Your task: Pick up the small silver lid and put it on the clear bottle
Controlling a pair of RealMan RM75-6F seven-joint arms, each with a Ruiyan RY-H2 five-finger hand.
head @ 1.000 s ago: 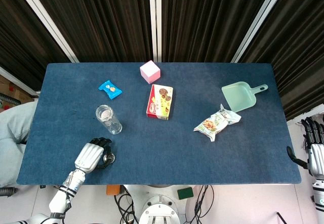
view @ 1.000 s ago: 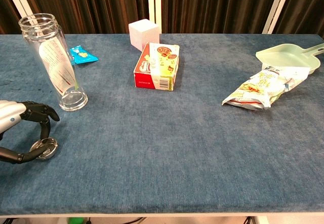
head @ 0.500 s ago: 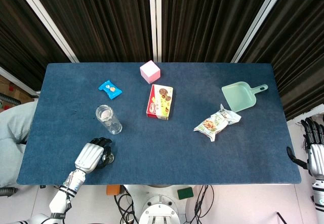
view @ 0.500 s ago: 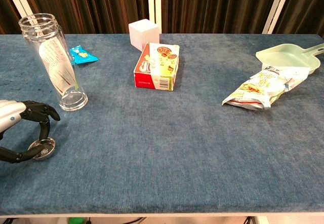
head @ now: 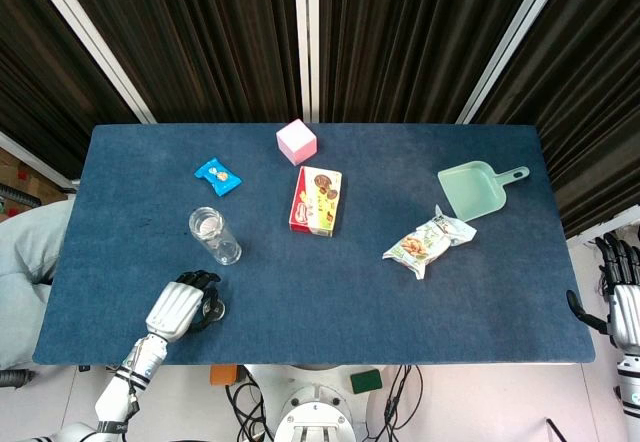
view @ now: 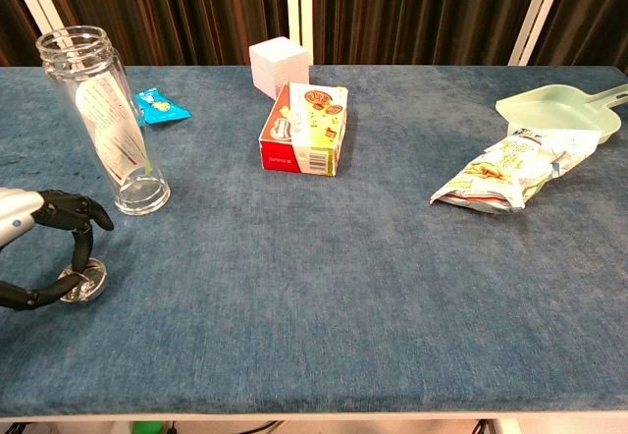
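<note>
The small silver lid lies low over the blue table near its front left corner, also visible as the lid in the head view. My left hand pinches it between the thumb and a curled finger. Whether the lid still touches the cloth I cannot tell. The clear bottle stands upright and uncapped just behind the left hand; the bottle shows its open mouth from above. My right hand hangs off the table's right edge, fingers spread, holding nothing.
A red snack box lies mid-table with a pink cube behind it. A blue packet sits behind the bottle. A snack bag and a green dustpan occupy the right side.
The left hand has risen slightly, its fingers closing tighter around the lid. The right hand has not moved.
</note>
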